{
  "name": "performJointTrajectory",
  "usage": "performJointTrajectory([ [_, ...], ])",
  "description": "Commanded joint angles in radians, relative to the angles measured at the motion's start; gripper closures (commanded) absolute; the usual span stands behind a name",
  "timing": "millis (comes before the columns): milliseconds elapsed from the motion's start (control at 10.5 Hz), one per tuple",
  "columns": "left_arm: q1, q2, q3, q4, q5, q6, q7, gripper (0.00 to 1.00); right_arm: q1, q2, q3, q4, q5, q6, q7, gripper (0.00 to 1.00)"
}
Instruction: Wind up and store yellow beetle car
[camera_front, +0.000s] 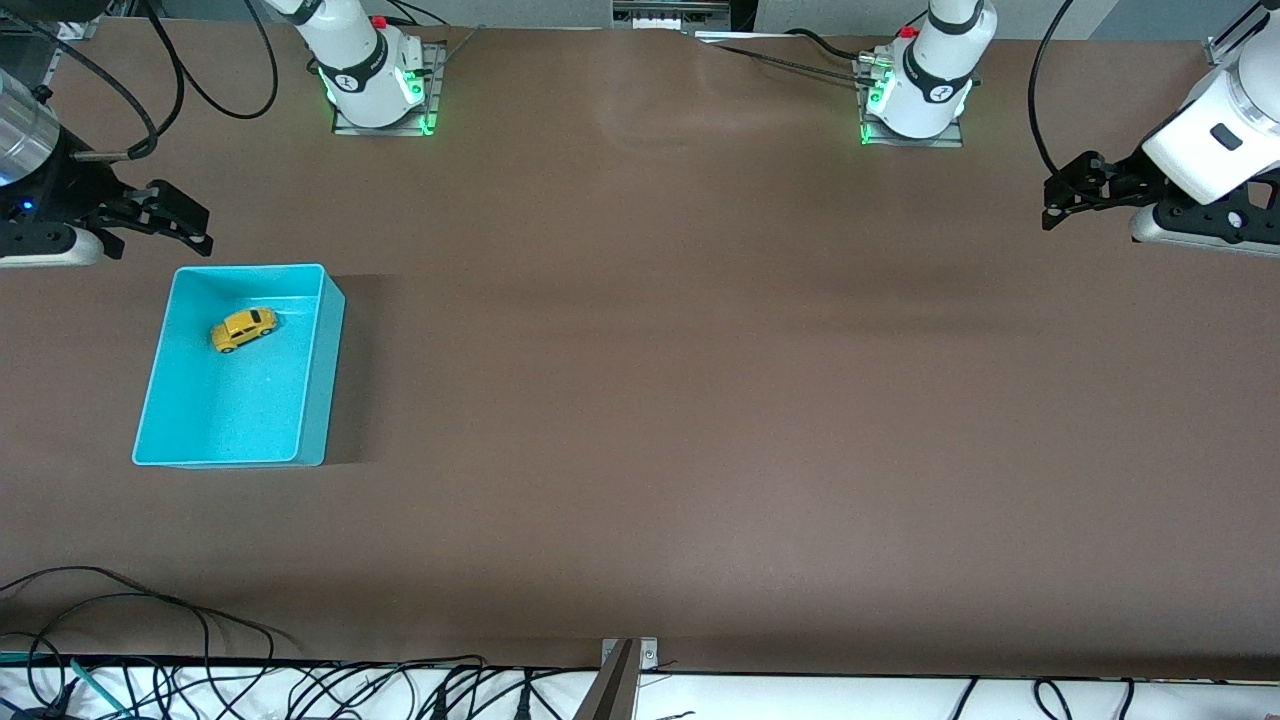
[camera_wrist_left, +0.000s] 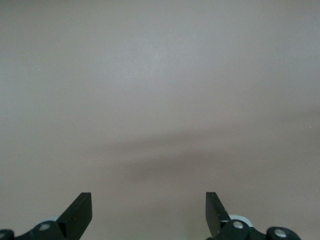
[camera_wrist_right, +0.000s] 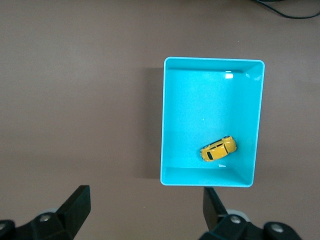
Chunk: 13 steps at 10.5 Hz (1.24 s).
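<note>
The yellow beetle car (camera_front: 244, 328) rests on its wheels inside the turquoise bin (camera_front: 318, 380), in the part of the bin farther from the front camera. The right wrist view also shows the car (camera_wrist_right: 218, 149) on the floor of the bin (camera_wrist_right: 170, 125). My right gripper (camera_front: 185, 225) hangs open and empty over bare table just past the bin's rim, at the right arm's end; its fingertips (camera_wrist_right: 77, 200) frame bare table. My left gripper (camera_front: 1065, 195) is open and empty, held up over the left arm's end of the table, with only brown tabletop between its fingertips (camera_wrist_left: 80, 205).
The brown table (camera_front: 700, 400) stretches wide between the two arms. The arm bases (camera_front: 375, 90) stand along the edge farthest from the front camera. Loose cables (camera_front: 200, 680) lie along the edge nearest that camera.
</note>
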Motion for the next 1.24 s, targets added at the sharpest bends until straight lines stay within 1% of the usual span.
performJointTrajectory([
  [0,-0.009,0.014,0.005,0.034,-0.014,-0.025,-0.012,0.0,0.014,0.011,-0.007,0.031,0.008,-0.036,-0.007,0.0],
  [286,-0.009,0.014,0.005,0.034,-0.014,-0.025,-0.012,0.0,0.022,0.014,0.009,0.035,0.008,-0.034,-0.007,0.0],
  [1145,-0.009,0.014,0.005,0.034,-0.014,-0.025,-0.012,0.0,0.02,0.014,0.007,0.035,0.003,-0.036,0.002,0.0],
])
